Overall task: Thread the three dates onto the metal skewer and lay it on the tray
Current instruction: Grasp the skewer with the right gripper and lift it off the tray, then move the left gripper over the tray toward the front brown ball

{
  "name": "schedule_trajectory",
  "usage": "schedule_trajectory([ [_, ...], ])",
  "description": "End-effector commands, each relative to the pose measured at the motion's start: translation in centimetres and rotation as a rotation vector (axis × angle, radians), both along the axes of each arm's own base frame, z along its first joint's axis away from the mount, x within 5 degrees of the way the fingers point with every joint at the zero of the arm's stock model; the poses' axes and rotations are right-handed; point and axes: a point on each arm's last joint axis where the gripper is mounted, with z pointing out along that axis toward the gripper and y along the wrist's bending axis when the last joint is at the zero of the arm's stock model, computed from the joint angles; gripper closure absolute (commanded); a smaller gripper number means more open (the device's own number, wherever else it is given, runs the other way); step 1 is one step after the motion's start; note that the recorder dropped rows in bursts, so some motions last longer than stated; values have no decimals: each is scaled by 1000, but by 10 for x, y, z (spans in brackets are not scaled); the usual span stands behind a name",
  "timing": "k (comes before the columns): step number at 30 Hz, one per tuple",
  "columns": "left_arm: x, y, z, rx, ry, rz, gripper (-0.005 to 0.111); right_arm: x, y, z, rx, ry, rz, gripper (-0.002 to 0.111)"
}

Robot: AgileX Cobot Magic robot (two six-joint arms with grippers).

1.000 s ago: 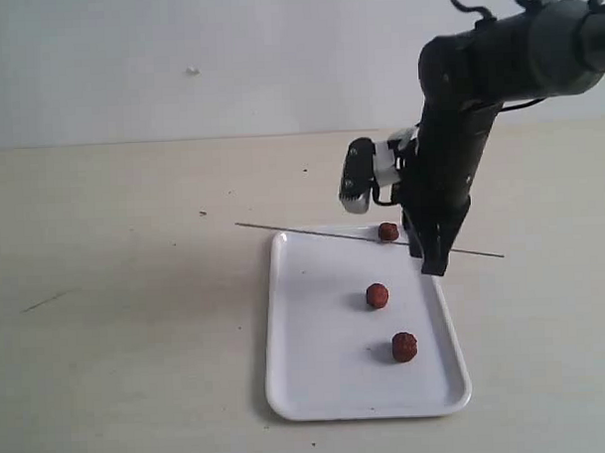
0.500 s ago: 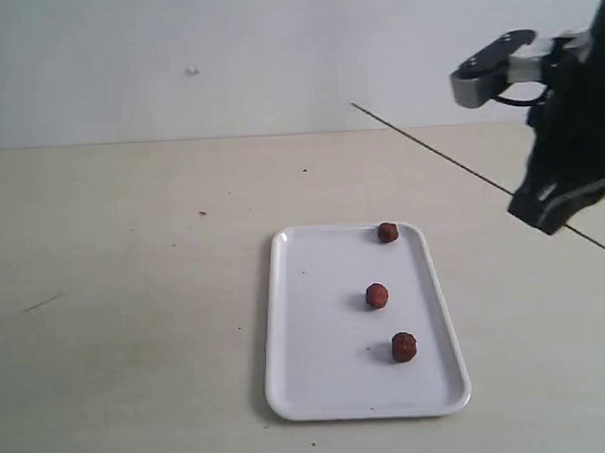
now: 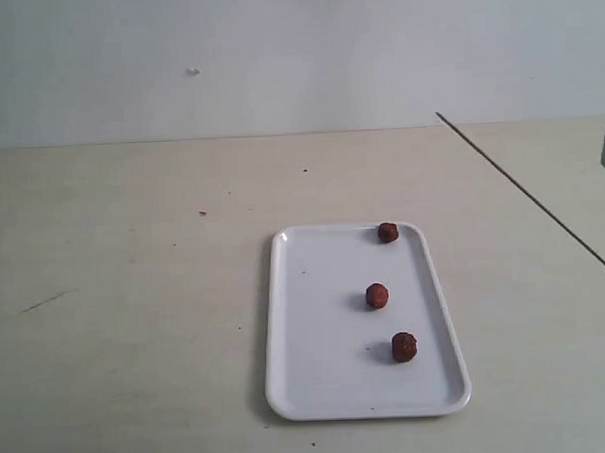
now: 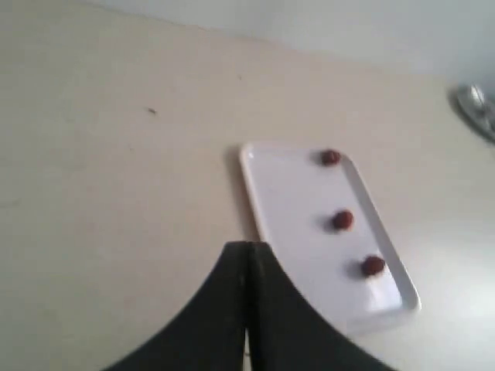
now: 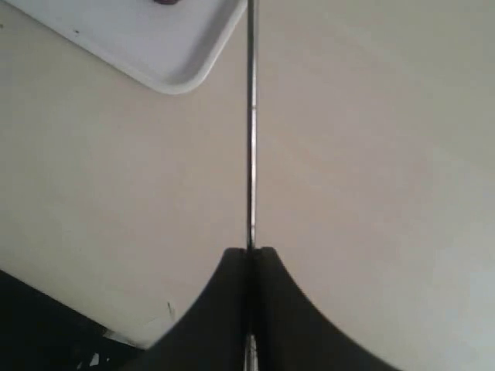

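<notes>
Exterior view showed the tray (image 3: 317, 370) lying flat on the pale table (image 3: 136, 292), with three dates (image 3: 377, 295) on it in a loose row along its right half: one touching the far rim, one near the middle, and one toward the near end, each apart from the others. None of them was on the metal skewer (image 3: 525, 191), which ran as a thin dark slanted line from the back of the table to the right edge of that view, well apart from the dates and off the tray. Only a sliver of dark hardware showed at that right edge. From the right wrist view, the right gripper (image 5: 249, 251) was clenched on the skewer, its two dark fingers pressed together around the rod, which stuck straight out ahead of them and passed just beside the tray's rounded corner. From the left wrist view, the left gripper (image 4: 247, 246) was clamped closed on nothing, its fingers meeting at the tips, held above the bare table beside the tray.
</notes>
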Motion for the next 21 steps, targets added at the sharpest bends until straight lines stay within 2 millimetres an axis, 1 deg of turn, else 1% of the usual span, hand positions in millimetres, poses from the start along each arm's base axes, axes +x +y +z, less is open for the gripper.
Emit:
schedule_trajectory([
  [1,36,-21,15,121,237,-290,107,-9,0,2,23,-32,2,108],
  [2,49,-25,20,162,282,-358,107,-11,0,2,36,-35,1,108],
  [4,64,-29,24,232,335,-496,107,-11,2,2,56,-35,2,108],
  [5,74,-31,28,286,361,-592,107,-11,3,2,65,-38,0,108],
  [8,104,-38,30,422,277,-700,107,-11,4,2,76,-36,-1,108],
  [10,116,-46,26,491,241,-784,107,-11,5,2,85,-35,-2,108],
  [12,123,-56,19,577,170,-921,107,-11,5,2,87,-35,-2,108],
  [14,129,-73,10,677,106,-1065,107,-11,5,2,85,-35,-2,108],
  [16,134,-90,-1,748,102,-1129,107,-11,4,2,86,-34,-8,108],
  [18,133,-111,-16,801,120,-1215,107,-11,4,2,84,-34,-8,108],
  [21,126,-144,-33,801,126,-1311,107,-11,4,2,89,-32,-27,108],
])
